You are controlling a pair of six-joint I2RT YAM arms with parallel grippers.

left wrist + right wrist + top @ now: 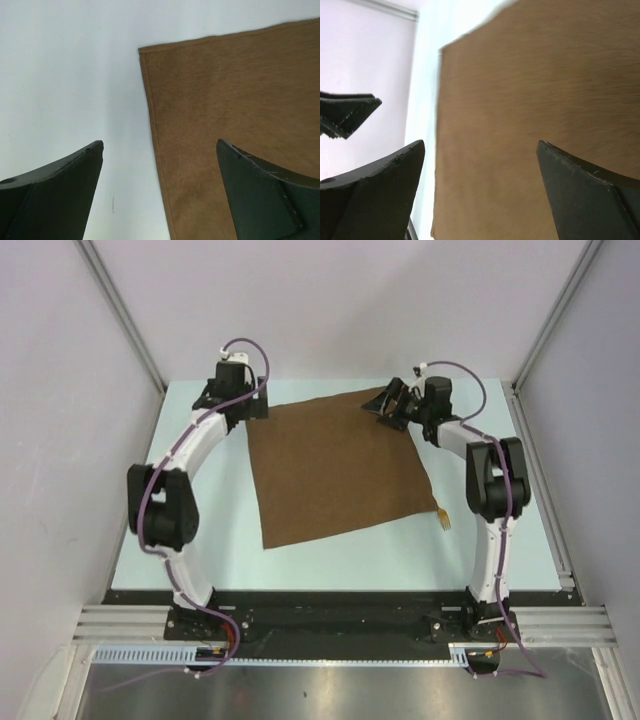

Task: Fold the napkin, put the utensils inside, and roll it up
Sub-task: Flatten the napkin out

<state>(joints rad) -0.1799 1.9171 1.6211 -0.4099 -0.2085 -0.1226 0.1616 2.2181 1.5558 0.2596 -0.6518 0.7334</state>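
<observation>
The napkin (pixel 335 465) lies flat and skewed. The fork (pixel 443 517) pokes its tines from the napkin's 4 o'clock corner, pointing roughly 6 o'clock. The left gripper (pixel 160 145) and right gripper (pixel 480 145) are both spread.

One napkin (pixel 335 465) is counted, spread on one table (pixel 200 560). Apparently one fork (pixel 443 517) is counted at the napkin's near right corner, where only gold tines are seen. Two arms are counted, the left arm (pixel 175 480) left of the napkin and the right arm (pixel 495 500) right of it. Two grippers are counted: the left gripper (pixel 159 144) at the napkin's far left corner, the right gripper (pixel 480 144) at its far right corner.
</observation>
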